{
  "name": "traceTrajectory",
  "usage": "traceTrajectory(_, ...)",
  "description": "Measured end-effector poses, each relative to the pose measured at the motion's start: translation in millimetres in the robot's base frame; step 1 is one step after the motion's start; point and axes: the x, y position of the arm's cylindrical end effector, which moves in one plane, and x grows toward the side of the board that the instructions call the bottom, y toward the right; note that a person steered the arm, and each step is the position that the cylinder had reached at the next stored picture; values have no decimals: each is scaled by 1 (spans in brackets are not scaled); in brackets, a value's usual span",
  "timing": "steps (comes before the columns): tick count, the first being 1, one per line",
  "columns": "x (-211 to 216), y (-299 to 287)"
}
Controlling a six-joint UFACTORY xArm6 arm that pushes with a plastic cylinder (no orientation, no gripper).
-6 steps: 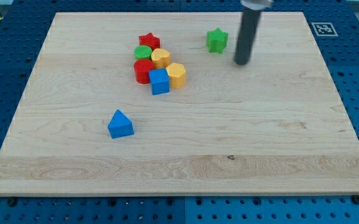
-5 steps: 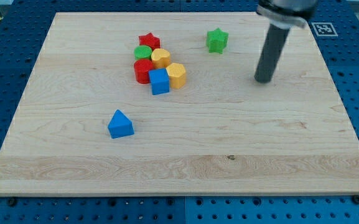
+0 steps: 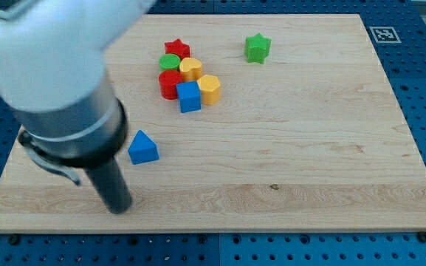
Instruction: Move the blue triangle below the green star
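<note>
My tip [image 3: 119, 209] is down on the wooden counter [image 3: 308, 162] near the view's bottom left, just below-left of the blue triangle [image 3: 143, 147] and not touching it; there's no gripper on this rig, just the rod, so nothing to spread or pinch. Blue triangle sits alone, well apart from the green star [image 3: 257, 48] up near the view's top. Between them is a tight cluster: red star [image 3: 176, 50], green cylinder [image 3: 170, 63], two yellow blocks [image 3: 191, 69] [image 3: 209, 89], red block [image 3: 170, 83], blue cube [image 3: 189, 97].
</note>
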Motion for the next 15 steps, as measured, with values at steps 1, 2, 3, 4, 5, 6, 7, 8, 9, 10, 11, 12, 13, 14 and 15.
traceTrajectory(1, -46, -9)
traceTrajectory(2, -76, 0)
traceTrajectory(3, -77, 52)
traceTrajectory(4, -77, 108)
traceTrajectory(5, -72, 133)
traceTrajectory(6, -55, 112)
traceTrajectory(7, -34, 72)
traceTrajectory(8, -14, 89)
traceTrajectory(9, -19, 134)
traceTrajectory(10, -40, 138)
traceTrajectory(11, -61, 141)
traceTrajectory(12, -71, 178)
traceTrajectory(13, -71, 212)
traceTrajectory(14, -78, 234)
traceTrajectory(15, -108, 238)
